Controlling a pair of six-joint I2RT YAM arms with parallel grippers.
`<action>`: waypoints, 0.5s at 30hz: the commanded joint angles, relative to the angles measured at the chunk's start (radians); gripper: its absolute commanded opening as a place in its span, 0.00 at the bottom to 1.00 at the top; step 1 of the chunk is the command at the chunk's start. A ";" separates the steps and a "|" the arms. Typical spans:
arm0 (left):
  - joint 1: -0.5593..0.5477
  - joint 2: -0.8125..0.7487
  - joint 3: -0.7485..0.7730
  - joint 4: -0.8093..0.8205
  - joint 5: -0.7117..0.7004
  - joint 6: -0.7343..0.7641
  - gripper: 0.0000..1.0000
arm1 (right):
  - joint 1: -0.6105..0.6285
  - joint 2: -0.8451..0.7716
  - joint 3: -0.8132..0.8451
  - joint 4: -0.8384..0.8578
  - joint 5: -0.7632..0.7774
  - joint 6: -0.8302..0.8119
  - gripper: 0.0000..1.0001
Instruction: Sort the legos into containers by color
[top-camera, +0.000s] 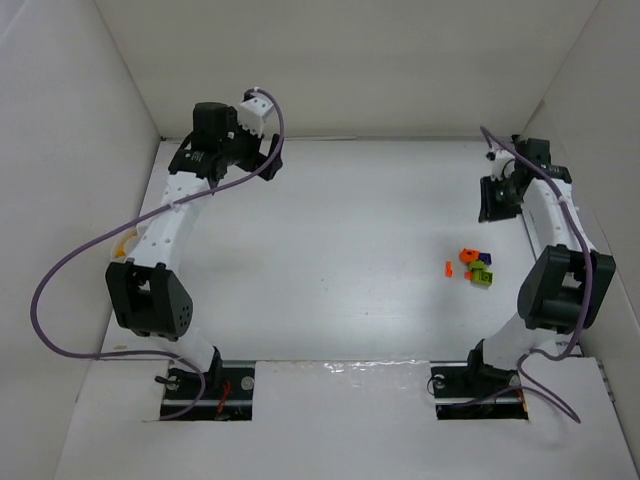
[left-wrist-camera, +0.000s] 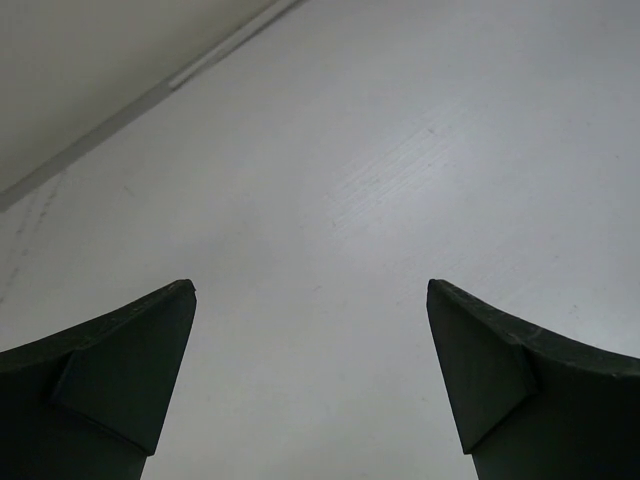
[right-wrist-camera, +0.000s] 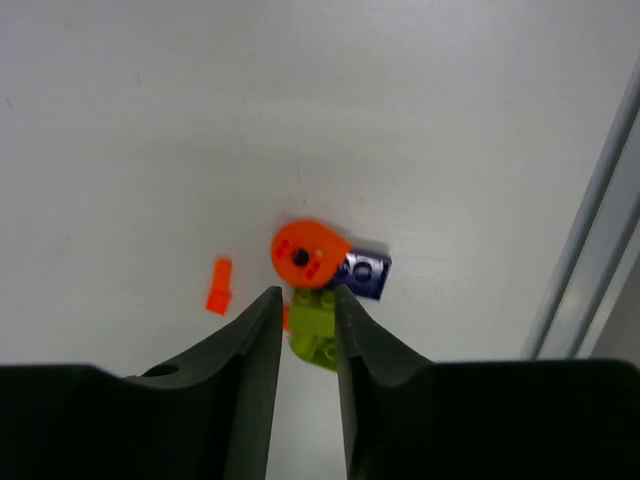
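On the white floor (top-camera: 340, 250), right side: the legos (top-camera: 477, 266) lie in a tight little huddle, about midway between the near edge and the far wall.
Huddle: a round orange piece (right-wrist-camera: 309, 255) touching a purple-blue plate (right-wrist-camera: 365, 275) on its right, with a lime-green brick (right-wrist-camera: 315, 325) just near of the round one.
Stray: a small orange brick (right-wrist-camera: 219, 285) sits by itself just left of the huddle (close, but not touching).
Right gripper (right-wrist-camera: 306, 291): up off the floor, far of the huddle and pointed back at it. Its fingers are drawn close, with only a narrow slit between them. The green brick shows through that slit, down on the floor, and nothing is pinched.
Left gripper (left-wrist-camera: 310, 290): spread wide and holding nothing, with only bare floor between its fingers.
Left arm: stretched to the far left corner, well apart from the bricks.
Cable (top-camera: 45, 290): a purple loop hangs out to the left of that arm.
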 joint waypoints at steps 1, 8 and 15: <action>-0.003 0.035 0.043 -0.067 0.116 0.000 1.00 | 0.009 -0.085 -0.080 -0.121 0.033 -0.237 0.31; -0.003 0.092 0.102 -0.153 0.117 0.033 1.00 | 0.019 -0.099 -0.214 -0.110 0.091 -0.311 0.42; -0.003 0.092 0.090 -0.156 0.083 0.015 1.00 | 0.049 -0.024 -0.217 -0.129 0.091 -0.224 0.67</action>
